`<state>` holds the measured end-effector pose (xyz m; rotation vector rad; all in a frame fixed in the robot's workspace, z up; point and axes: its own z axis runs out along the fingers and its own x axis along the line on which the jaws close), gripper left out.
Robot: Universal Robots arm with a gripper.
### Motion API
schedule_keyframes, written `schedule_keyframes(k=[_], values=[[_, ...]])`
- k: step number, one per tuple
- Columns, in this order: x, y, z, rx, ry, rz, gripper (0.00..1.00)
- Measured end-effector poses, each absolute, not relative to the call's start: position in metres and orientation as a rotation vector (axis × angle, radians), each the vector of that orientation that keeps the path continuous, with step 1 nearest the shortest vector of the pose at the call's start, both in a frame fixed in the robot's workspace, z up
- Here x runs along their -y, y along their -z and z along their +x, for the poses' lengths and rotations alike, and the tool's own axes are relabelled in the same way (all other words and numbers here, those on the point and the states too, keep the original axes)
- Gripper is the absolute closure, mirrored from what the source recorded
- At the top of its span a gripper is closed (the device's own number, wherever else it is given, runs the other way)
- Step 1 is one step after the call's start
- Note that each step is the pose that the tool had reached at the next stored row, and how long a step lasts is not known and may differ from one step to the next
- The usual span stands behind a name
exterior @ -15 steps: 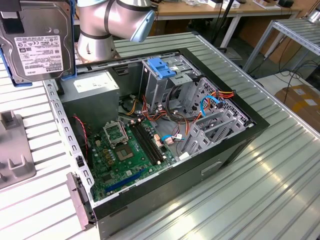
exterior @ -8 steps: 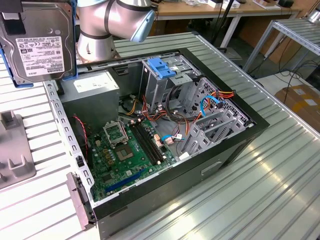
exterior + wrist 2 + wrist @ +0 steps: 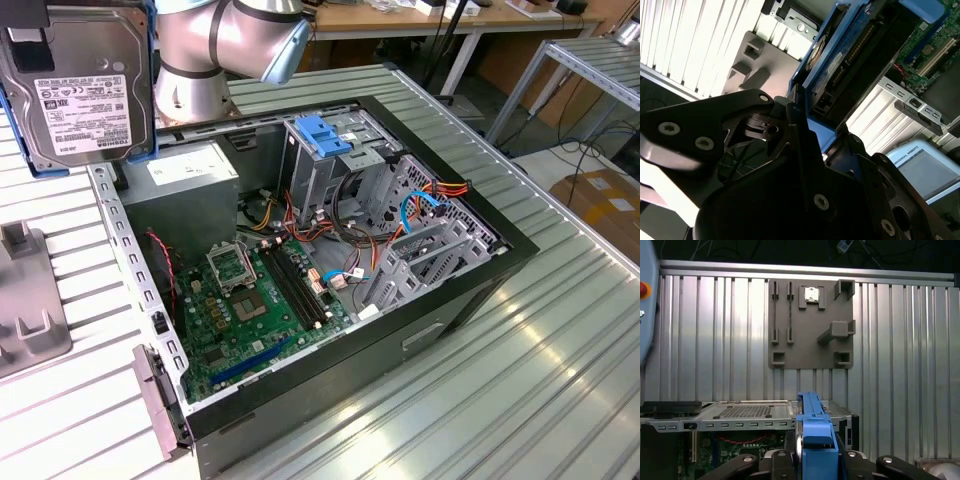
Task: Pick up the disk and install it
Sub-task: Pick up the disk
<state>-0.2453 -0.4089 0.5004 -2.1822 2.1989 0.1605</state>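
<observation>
The hand (image 3: 816,462) is clamped on the disk (image 3: 85,85), with its black fingers (image 3: 802,145) pressing the flat faces from both sides. The disk is held clear of the ribbed metal surface (image 3: 560,330), label side facing the exterior view, towards the exterior view's left of the open computer case (image 3: 330,250). A grey fixture plate (image 3: 810,325) lies on the surface beside the case

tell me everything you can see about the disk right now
The disk is a flat rectangular hard drive with a silvery grey metal body, a white label on its face and bright blue plastic carrier rails along its edges. It is off the table, held on edge with the label face toward the exterior camera, at the exterior view's left by the open computer case. Its connector edge shows in the second wrist view. The gripper holds it, jaws closed on its flat faces.
</observation>
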Motion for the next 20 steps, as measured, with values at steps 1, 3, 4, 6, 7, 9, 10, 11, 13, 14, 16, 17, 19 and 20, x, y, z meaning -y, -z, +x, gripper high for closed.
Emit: schedule_keyframes(k=[1,3,4,6,7,9,10,11,13,14,16,17,19,20], values=[[0.41,-0.5,-0.245,-2.199,-0.16,-2.182,0.63],[0.411,-0.5,-0.245,-2.199,-0.16,-2.182,0.63],[0.411,-0.5,-0.245,-2.199,-0.16,-2.182,0.63],[0.412,-0.5,-0.244,-2.199,-0.16,-2.182,0.63],[0.413,-0.5,-0.244,-2.199,-0.16,-2.182,0.63],[0.414,-0.5,-0.244,-2.199,-0.161,-2.182,0.63],[0.414,-0.5,-0.244,-2.199,-0.161,-2.182,0.63],[0.415,-0.5,-0.244,-2.199,-0.161,-2.182,0.63],[0.416,-0.5,-0.244,-2.199,-0.16,-2.182,0.63],[0.417,-0.5,-0.244,-2.199,-0.161,-2.182,0.63],[0.418,-0.5,-0.243,-2.199,-0.16,-2.182,0.63],[0.419,-0.5,-0.243,-2.199,-0.161,-2.182,0.63],[0.42,-0.5,-0.243,-2.199,-0.161,-2.182,0.63],[0.421,-0.5,-0.243,-2.199,-0.161,-2.182,0.63]])
